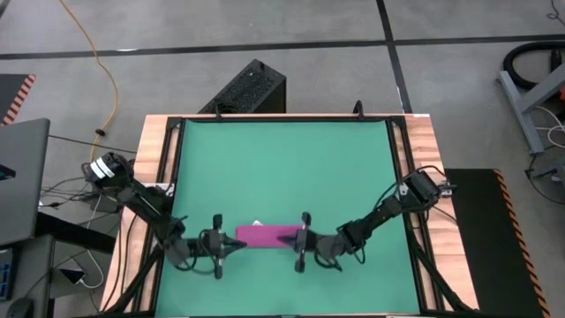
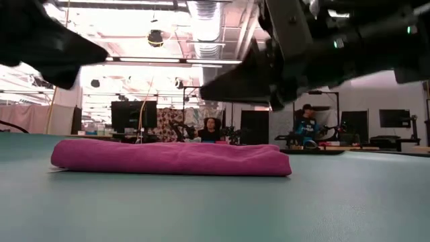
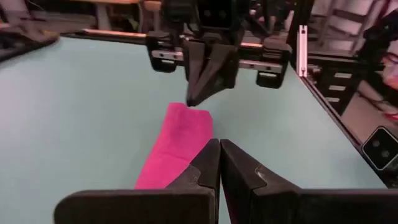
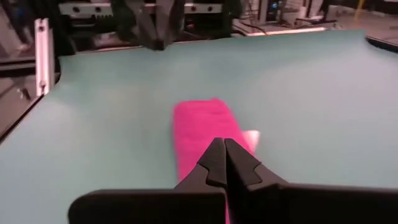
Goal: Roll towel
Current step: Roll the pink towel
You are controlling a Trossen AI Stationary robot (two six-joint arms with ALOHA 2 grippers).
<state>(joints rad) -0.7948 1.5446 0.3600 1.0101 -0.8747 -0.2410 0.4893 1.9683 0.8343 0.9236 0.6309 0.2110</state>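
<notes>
The magenta towel (image 1: 265, 236) (image 2: 168, 158) lies on the green table as a long, thick bundle running left to right near the front edge. Its white tag (image 4: 250, 138) sticks out on the far side. My left gripper (image 1: 238, 239) (image 3: 219, 148) is shut and hovers just above the towel's left end, pointing nearly level toward the right. My right gripper (image 1: 286, 238) (image 4: 224, 144) is shut and hovers above the towel's right end, pointing toward the left. The low view shows both grippers clear above the towel.
A black frame (image 1: 395, 168) and wooden border edge the green mat, which lies bare beyond the towel. A black box (image 1: 252, 88) stands past the far edge and a laptop (image 1: 22, 177) is off the left side. People sit in the room behind (image 2: 211, 129).
</notes>
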